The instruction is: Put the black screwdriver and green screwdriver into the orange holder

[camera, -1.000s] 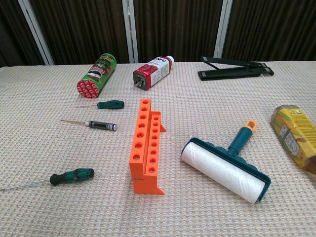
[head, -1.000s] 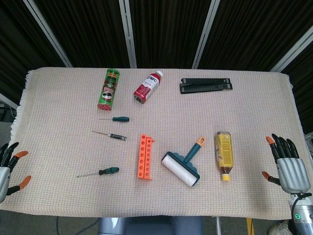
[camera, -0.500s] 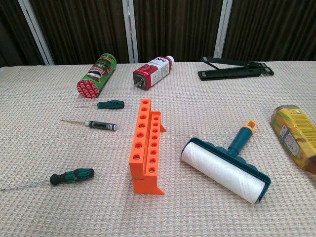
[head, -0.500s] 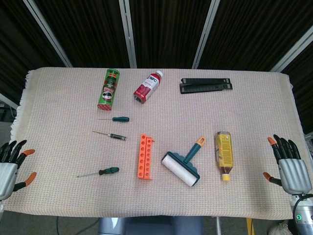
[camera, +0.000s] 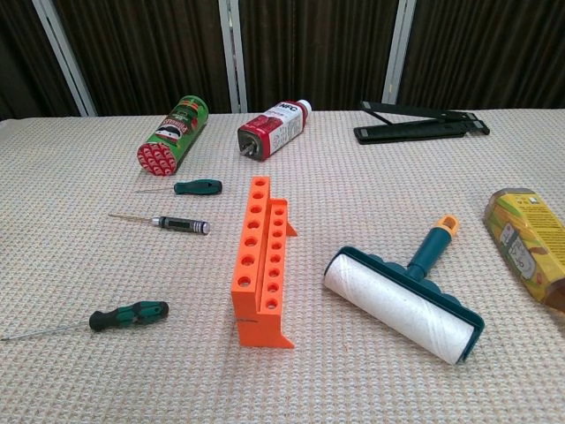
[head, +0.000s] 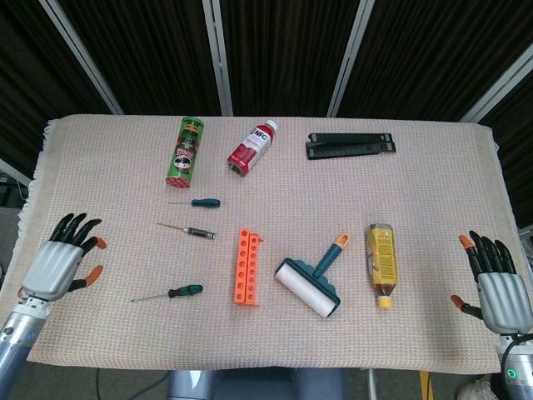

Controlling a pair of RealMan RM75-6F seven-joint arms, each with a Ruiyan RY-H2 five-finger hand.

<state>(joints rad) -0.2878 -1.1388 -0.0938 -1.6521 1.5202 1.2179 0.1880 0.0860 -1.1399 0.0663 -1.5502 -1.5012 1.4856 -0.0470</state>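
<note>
At the cloth's centre, the orange holder (head: pixel 246 267) stands empty; the black screwdriver (head: pixel 186 230) lies just left of it, with green screwdrivers (head: pixel 196 202) beyond and nearer (head: pixel 167 293). Left hand (head: pixel 62 262), open and empty, hovers at the left edge; right hand (head: pixel 495 289), likewise open, at the right. Step: approach, nothing grasped. Next: a fine pinch on a slim handle.

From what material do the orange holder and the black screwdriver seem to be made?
The orange holder looks like matte plastic: uniform bright color, molded round holes, no shine. The black screwdriver seems to have a thin bare metal shaft and a dark handle with a pale band near its end, perhaps metal or hard plastic; the pictures leave this open.
</note>
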